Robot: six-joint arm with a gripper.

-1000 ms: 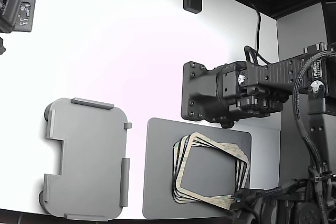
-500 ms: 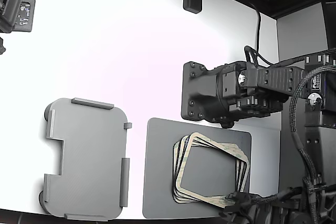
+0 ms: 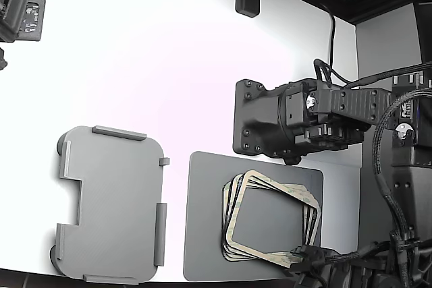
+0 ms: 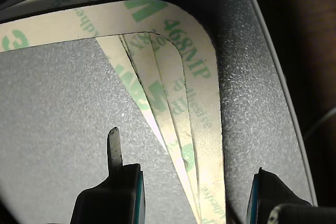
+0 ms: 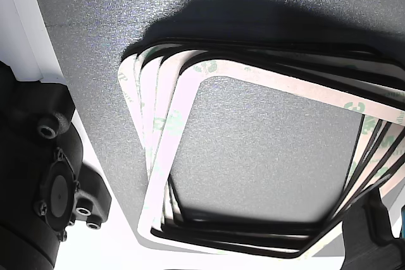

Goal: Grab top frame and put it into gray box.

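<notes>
The top frame point(image 3: 278, 187) is a cream frame with green tape print. It lies skewed on a pile of like frames on the dark gray mat point(image 3: 202, 220). It also shows in the wrist view point(image 4: 199, 51) and the other view point(image 5: 285, 83). My gripper point(image 4: 189, 169) is open, low over one corner of the pile, with the frames' edges between its fingers; a thin blade tip point(image 4: 114, 142) stands over the mat inside the opening. In the exterior view the gripper point(image 3: 305, 255) is at the pile's lower right corner. The gray box point(image 3: 111, 207) lies empty at the exterior view's left.
My own arm's black base stands just beyond the mat's far edge. A black device point(image 3: 17, 15) sits at the exterior view's upper left. Cables and my arm's body point(image 3: 405, 166) fill the right side. The white table point(image 3: 135, 65) lies between them.
My arm's upper link at the exterior view's right has shifted slightly down in the view. The cable by the gripper has moved a little. The frames and the tray have not moved.
</notes>
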